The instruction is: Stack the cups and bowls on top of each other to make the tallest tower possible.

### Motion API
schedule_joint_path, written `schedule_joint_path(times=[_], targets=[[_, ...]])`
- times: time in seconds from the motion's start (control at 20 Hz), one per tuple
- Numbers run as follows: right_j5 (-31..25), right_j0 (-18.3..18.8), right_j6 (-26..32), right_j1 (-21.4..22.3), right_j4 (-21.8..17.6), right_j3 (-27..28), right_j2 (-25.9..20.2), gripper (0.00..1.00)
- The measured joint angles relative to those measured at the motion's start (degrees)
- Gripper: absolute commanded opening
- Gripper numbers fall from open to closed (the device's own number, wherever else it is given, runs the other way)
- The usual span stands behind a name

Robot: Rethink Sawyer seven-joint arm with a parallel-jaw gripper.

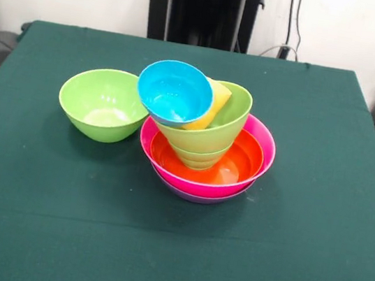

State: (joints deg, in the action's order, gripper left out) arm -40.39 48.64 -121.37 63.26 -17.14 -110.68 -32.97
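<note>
A tower stands near the middle of the green table (300, 235). Its lowest piece is a purple bowl (197, 196), of which only a thin rim shows. In it nests a hot pink bowl (199, 182), and in that an orange bowl (241, 159). Two lime green bowls (209, 140) sit nested inside the orange one, leaning to the left. A yellow cup (213, 102) lies tilted in the upper green bowl, with a small sky blue bowl (174, 91) tipped over it toward the camera. Left of the tower, a separate lime green bowl (102, 104) stands upright, close to it. Only the dark tip of a gripper finger shows, at the top edge.
A black pedestal (203, 9) rises behind the table's far edge. Cables hang at the back right, and dark equipment sits beyond both side edges.
</note>
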Motion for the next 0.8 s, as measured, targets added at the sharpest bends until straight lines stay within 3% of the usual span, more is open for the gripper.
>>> schedule_joint_path(times=[0.45, 0.8], targets=[[5.8, 8.8, 0.0, -7.2, -8.4, 0.6, -0.6, 1.00], [10.7, 9.0, 0.0, -13.2, -16.4, 0.7, -0.2, 1.00]])
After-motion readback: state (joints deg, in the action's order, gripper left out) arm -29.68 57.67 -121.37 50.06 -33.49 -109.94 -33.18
